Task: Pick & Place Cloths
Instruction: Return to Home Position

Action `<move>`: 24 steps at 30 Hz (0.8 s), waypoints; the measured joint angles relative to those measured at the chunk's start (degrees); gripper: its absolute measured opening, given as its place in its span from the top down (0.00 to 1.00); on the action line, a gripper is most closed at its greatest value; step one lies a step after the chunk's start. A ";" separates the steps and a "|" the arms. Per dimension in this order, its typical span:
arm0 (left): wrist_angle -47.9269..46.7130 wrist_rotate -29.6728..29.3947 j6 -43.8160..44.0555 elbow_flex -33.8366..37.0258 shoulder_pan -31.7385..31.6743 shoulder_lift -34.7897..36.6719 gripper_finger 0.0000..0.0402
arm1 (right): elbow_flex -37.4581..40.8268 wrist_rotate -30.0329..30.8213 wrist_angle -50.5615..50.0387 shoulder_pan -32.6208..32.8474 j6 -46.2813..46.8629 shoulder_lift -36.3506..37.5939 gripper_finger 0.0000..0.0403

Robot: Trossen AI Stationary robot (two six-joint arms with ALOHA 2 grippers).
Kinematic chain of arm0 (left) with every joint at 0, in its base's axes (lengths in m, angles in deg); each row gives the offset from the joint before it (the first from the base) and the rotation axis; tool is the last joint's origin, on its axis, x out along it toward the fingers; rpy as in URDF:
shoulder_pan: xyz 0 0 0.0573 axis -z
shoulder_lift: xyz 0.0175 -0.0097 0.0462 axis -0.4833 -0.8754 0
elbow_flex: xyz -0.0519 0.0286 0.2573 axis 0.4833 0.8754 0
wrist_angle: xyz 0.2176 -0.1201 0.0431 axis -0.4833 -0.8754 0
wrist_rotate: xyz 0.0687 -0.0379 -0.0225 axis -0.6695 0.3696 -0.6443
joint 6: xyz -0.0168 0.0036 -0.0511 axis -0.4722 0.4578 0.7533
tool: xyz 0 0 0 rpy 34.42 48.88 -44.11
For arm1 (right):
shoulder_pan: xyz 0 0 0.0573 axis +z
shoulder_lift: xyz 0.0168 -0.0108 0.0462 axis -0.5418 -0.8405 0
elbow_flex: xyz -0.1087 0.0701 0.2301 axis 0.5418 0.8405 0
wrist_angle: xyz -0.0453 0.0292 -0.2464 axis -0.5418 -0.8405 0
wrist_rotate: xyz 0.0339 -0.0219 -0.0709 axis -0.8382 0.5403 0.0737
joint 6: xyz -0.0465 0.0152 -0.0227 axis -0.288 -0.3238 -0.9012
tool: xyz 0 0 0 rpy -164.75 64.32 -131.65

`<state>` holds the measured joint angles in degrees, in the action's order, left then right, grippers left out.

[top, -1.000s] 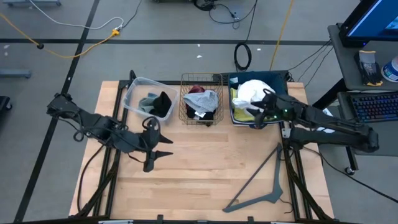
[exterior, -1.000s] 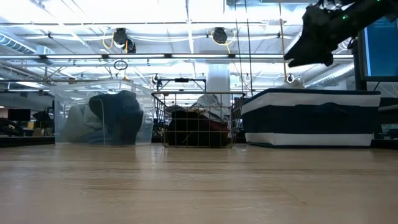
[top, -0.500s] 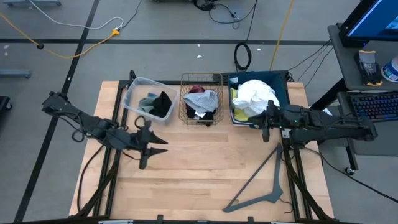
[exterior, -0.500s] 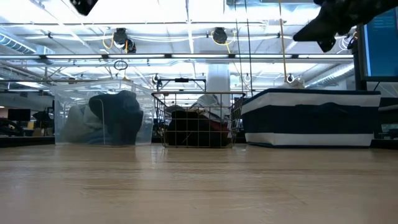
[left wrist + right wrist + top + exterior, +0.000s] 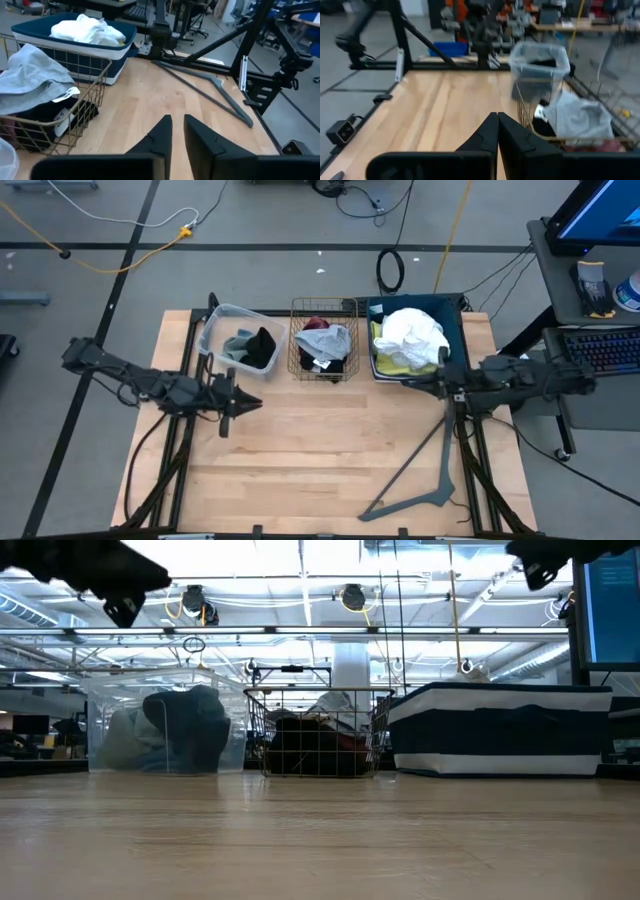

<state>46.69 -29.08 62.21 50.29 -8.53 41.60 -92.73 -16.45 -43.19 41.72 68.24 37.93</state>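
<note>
The cloths lie in three containers at the table's far side. Grey-blue and black cloths [image 5: 250, 345] are in a clear bin [image 5: 215, 325]. Light grey, maroon and black ones [image 5: 323, 340] fill a wire basket [image 5: 296, 340]. White and yellow ones [image 5: 408, 335] rest in a navy bin [image 5: 455, 315]. My left gripper [image 5: 250, 402] hovers near the clear bin, pointing toward the table's right, open by only a narrow gap [image 5: 177, 125]. My right gripper [image 5: 425, 377] hangs shut [image 5: 497, 120] by the navy bin's near edge, pointing left. Neither holds anything.
A grey angular hanger bar [image 5: 420, 470] lies flat on the wood at the near right. The middle and near left of the table show bare wood [image 5: 300, 450]. Both grippers show high above the tabletop in the low view.
My left gripper has drawn back toward the table's left edge and come lower, and the gap between its fingers has narrowed. My right gripper has swung away from over the navy bin toward the bin's near edge and levelled out, leaving the white cloth uncovered in the bin.
</note>
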 joint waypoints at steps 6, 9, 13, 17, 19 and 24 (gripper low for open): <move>2.88 5.28 -3.18 2.81 -7.44 2.91 0.98 | 0.32 0.00 -1.79 0.71 -2.06 7.77 1.00; 2.67 8.33 -4.37 2.81 -10.84 5.78 0.99 | 2.18 -0.13 -2.05 0.71 -1.30 11.81 1.00; -1.02 11.23 -4.55 2.81 -13.03 10.22 0.95 | 6.97 -0.22 -0.99 0.71 0.69 16.63 1.00; -3.93 11.22 -4.08 2.81 -13.06 12.88 0.94 | 12.88 -4.73 3.77 0.69 1.41 19.22 1.00; -3.85 11.20 -4.77 2.81 -13.06 13.47 0.94 | 15.71 -6.38 6.77 0.69 1.98 19.68 1.00; -3.04 11.19 -6.04 3.38 -13.06 13.38 0.94 | 21.32 -7.56 10.25 0.69 2.03 19.70 1.00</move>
<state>43.65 -17.89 56.17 53.67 -21.59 54.98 -71.41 -24.01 -32.94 42.41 70.27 57.64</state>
